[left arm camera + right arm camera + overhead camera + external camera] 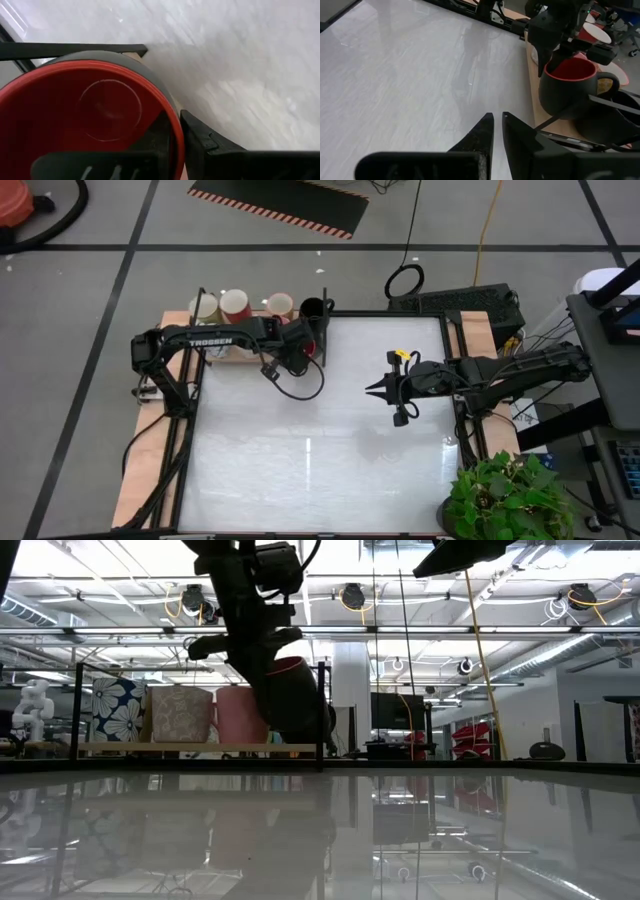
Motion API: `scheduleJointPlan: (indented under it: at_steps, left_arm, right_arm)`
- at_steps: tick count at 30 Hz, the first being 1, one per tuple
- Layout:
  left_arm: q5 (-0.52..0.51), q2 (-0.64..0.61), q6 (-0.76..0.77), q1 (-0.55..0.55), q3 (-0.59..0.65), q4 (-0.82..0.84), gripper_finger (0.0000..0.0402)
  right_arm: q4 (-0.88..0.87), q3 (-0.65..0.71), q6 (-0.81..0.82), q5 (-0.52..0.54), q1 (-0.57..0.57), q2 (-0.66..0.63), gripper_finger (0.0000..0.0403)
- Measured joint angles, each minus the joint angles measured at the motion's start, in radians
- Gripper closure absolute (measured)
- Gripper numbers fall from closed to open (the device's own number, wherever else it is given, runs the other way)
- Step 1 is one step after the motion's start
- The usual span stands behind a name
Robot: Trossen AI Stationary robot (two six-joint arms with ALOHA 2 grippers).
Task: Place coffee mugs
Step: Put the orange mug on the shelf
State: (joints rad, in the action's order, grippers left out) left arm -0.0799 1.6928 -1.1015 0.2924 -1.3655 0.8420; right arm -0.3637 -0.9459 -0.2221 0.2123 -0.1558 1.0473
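Observation:
A dark grey mug with a red inside (567,90) hangs near the middle of the table's far edge, with my left gripper (298,352) shut on it. In the low view this mug (295,700) is tilted, just in front of a wooden shelf (230,348). Behind it on the shelf stand a cream mug (204,308), a dark pink-red mug (236,305), a tan mug (280,306) and a black mug (312,308). My right gripper (372,389) is shut and holds nothing, above the middle right of the white table (320,460). My left gripper has the mug by its rim (176,131), on the side away from the handle (610,82). One finger is inside the mug and the other finger (215,147) is outside. The fingers come steeply from above. The mug hangs tilted below them and seems clear of the table.
A black frame rail (570,114) runs along the table's far edge beside the shelf. A leafy plant (505,500) stands at the near right corner. Cables and dark boxes (470,305) lie behind the far right corner. The white tabletop stretches bare toward the near edge.

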Motion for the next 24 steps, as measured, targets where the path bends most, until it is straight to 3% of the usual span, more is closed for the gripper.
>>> scheduleJointPlan:
  at_steps: [5, 24]
  left_arm:
    - [0.012, 0.0, -0.005, -0.002, 0.0, -0.008, 0.0352]
    - [-0.053, 0.004, -0.013, -0.005, 0.0, -0.059, 0.0344]
  right_arm:
    - [0.0, 0.0, 0.0, 0.0, 0.0, 0.0, 0.0371]
    - [0.0, 0.0, 0.0, 0.0, 0.0, 0.0, 0.0371]
